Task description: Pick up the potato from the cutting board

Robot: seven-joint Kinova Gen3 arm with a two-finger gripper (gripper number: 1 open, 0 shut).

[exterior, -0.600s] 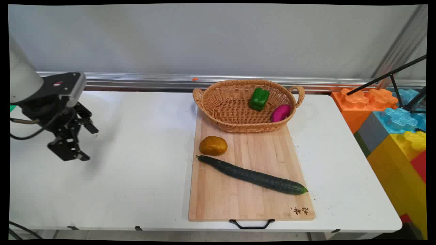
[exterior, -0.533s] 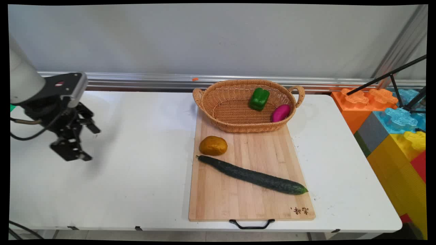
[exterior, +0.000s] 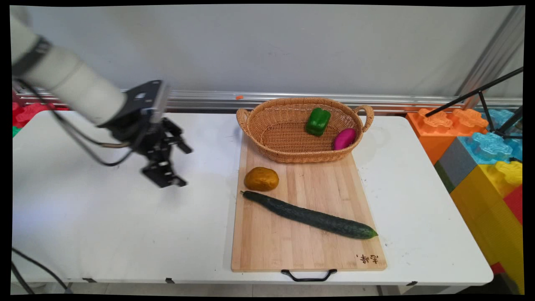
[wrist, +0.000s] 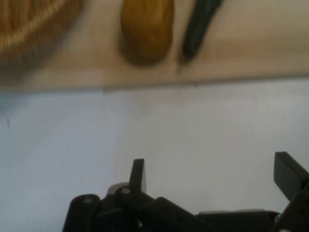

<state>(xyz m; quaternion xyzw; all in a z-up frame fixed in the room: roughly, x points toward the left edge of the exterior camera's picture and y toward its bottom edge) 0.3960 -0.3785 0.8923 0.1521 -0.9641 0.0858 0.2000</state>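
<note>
Nearest the camera, at six o'clock of the main view, the black wire handle of a wooden cutting board hangs over the near edge of the white table. The board runs away from that edge towards twelve o'clock.

On the board a long dark cucumber lies aslant, its blossom end towards four o'clock and its stem end towards ten. Just beyond the stem end, close to it but apart, sits a brownish-yellow potato, near the board's nine o'clock edge.

The gripper hangs over bare table at nine o'clock of the potato, well apart from it and clear of the board. It holds nothing and touches nothing. In the hand view the gripper has its fingers spread wide with only table between them. Beyond them, at twelve o'clock, are the board's edge, the potato and the cucumber's stem end. The potato is the nearest thing to the hand, and the camera looks mostly at bare table.

Farther on, an oval wicker basket with two handles rests on the board's far end; its rim shows at eleven o'clock in the hand view. Inside it a green bell pepper lies against the far wall and a magenta, tuber-shaped piece leans at the three o'clock end.

At three o'clock, off the table, stands a stack of big coloured building blocks. An aluminium rail runs along the foot of the wall.
</note>
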